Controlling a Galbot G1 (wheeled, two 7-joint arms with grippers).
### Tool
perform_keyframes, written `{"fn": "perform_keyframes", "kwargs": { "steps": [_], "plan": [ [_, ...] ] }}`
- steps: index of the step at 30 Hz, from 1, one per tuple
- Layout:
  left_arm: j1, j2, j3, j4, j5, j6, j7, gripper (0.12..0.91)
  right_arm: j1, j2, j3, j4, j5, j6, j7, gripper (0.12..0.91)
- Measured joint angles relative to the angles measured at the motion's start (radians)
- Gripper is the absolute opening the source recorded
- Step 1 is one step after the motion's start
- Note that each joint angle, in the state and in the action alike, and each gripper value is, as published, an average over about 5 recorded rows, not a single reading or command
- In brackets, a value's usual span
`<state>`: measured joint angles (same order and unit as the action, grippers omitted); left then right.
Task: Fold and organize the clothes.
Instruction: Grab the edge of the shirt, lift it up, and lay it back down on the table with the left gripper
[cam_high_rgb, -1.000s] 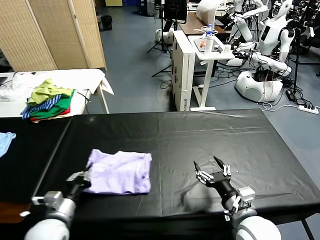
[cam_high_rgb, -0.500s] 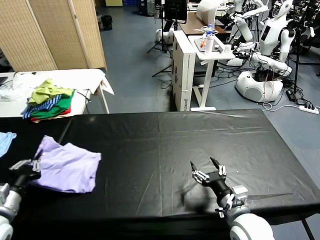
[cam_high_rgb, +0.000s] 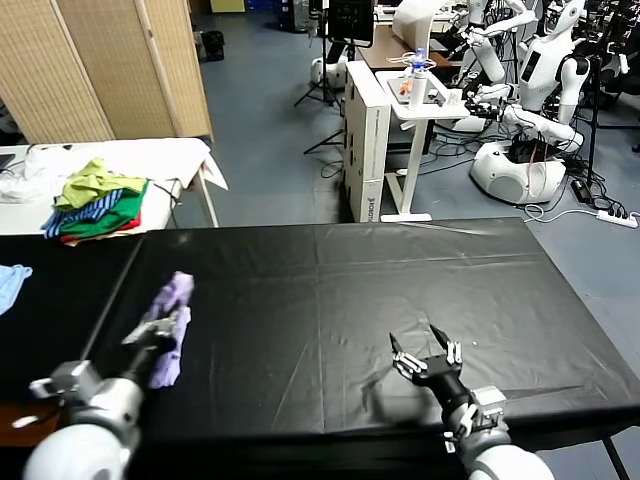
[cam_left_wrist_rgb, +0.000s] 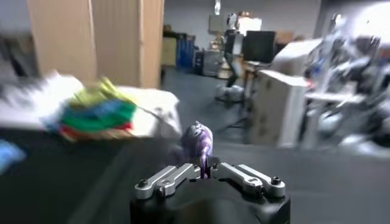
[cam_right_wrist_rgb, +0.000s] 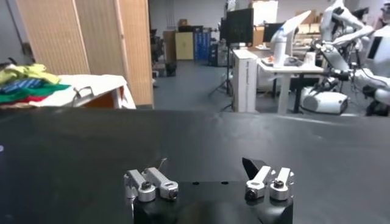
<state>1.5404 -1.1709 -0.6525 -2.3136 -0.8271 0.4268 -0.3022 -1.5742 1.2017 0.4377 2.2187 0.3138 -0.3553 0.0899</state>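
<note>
Lavender thin-fabric T-shirt (cam_high_rgb: 168, 326) hangs bunched in a narrow drape above the black-covered table (cam_high_rgb: 400, 290), near that table's left end, so by my judgement folding is done or nearly so and placing it remains. Left gripper (cam_high_rgb: 152, 337) is pressed together, pinching the shirt's edge, the cloth rising just beyond its fingertips. Right gripper (cam_high_rgb: 428, 360) rests spread and empty near the table's front edge, well apart from the shirt.
</note>
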Motion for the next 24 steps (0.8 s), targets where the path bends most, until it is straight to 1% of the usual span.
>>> {"fn": "perform_keyframes", "kwargs": {
  "steps": [4, 11, 13, 15, 16, 18, 19, 20, 22, 23, 24],
  "plan": [
    [-0.05, -0.088, 0.101, 0.031, 0.014, -0.002, 0.001, 0.179, -0.011, 0.014, 0.0, -0.002, -0.017, -0.001, 0.0, 0.907],
    [-0.09, -0.234, 0.251, 0.1, 0.083, -0.01, 0.015, 0.179, -0.004, 0.019, 0.0, -0.01, -0.016, -0.012, 0.004, 0.907],
    [-0.091, -0.265, 0.281, 0.119, 0.116, -0.012, 0.028, 0.179, 0.003, 0.016, -0.003, -0.013, 0.006, -0.027, 0.005, 0.907],
    [-0.09, -0.288, 0.304, 0.137, 0.156, -0.016, 0.049, 0.184, 0.012, 0.011, -0.009, -0.017, 0.038, -0.047, 0.006, 0.907],
    [-0.088, -0.297, 0.313, 0.143, 0.174, -0.017, 0.061, 0.202, 0.018, 0.008, -0.014, -0.02, 0.058, -0.059, 0.006, 0.907],
    [-0.082, -0.306, 0.327, 0.151, 0.2, -0.019, 0.086, 0.275, 0.034, -0.001, -0.025, -0.026, 0.099, -0.082, 0.008, 0.907],
    [-0.078, -0.309, 0.332, 0.152, 0.208, -0.019, 0.098, 0.329, 0.044, -0.007, -0.033, -0.029, 0.123, -0.095, 0.01, 0.907],
    [-0.074, -0.31, 0.336, 0.151, 0.214, -0.019, 0.111, 0.402, 0.056, -0.013, -0.042, -0.033, 0.15, -0.107, 0.013, 0.907],
    [-0.066, -0.309, 0.339, 0.147, 0.226, -0.021, 0.137, 0.516, 0.085, -0.025, -0.062, -0.04, 0.208, -0.129, 0.02, 0.907],
    [-0.061, -0.307, 0.338, 0.143, 0.235, -0.024, 0.151, 0.592, 0.101, -0.031, -0.074, -0.045, 0.239, -0.14, 0.025, 0.907],
    [-0.057, -0.305, 0.336, 0.138, 0.246, -0.028, 0.165, 0.649, 0.12, -0.035, -0.087, -0.05, 0.27, -0.149, 0.029, 0.907]
  ]
}}
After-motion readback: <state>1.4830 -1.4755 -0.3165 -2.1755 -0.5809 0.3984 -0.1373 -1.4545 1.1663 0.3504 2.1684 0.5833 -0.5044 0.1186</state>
